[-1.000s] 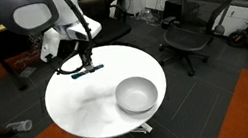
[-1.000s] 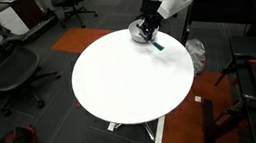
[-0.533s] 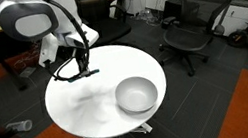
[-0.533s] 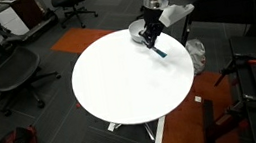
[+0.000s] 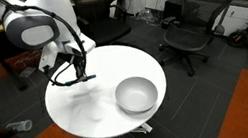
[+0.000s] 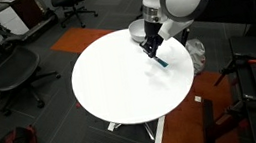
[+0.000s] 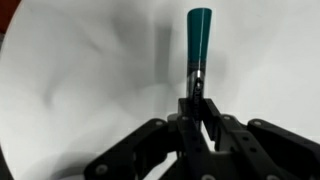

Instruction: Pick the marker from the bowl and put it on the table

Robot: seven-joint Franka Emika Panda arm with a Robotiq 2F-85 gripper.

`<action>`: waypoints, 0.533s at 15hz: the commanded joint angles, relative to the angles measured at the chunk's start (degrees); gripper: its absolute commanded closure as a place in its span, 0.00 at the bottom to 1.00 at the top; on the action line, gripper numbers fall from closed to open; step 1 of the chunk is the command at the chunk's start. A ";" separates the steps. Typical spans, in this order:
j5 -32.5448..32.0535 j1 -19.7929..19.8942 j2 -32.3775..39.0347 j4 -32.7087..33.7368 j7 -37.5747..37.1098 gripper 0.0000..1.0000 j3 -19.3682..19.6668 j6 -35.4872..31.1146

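Pinching marker [image 7: 199,35] by dark middle | gripper [image 7: 197,100] narrow, holding it | long axis straight outward, teal tip leading | table [image 7: 80,70] beneath

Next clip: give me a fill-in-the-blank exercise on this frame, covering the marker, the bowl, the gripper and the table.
1. The inside of the bowl is ___.
2. In the wrist view, the gripper is ___ on the dark middle of the marker.
3. The marker's body is coloured ___.
4. The white table under the bowl has a top that is ___ in shape.

Missing words: empty; shut; teal; round.
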State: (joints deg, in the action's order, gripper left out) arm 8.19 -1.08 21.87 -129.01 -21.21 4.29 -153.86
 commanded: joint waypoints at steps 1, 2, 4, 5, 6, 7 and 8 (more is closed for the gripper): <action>0.28 -1.52 0.10 -0.95 -3.06 0.95 0.68 -2.54; 0.09 -1.77 0.34 -0.79 -3.49 0.95 0.85 -2.52; -0.30 -2.13 0.71 -0.35 -4.19 0.56 1.20 -1.57; -0.36 -2.27 0.83 -0.22 -4.51 0.49 1.39 -1.42; -0.29 -2.27 0.89 -0.14 -4.76 0.42 1.39 -1.28; -0.42 -2.32 0.96 -0.03 -4.94 0.35 1.54 -1.15; -0.46 -2.29 0.92 0.01 -4.90 0.27 1.61 -1.02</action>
State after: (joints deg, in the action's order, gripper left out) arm 8.15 -2.13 23.01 -129.00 -24.11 4.65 -154.87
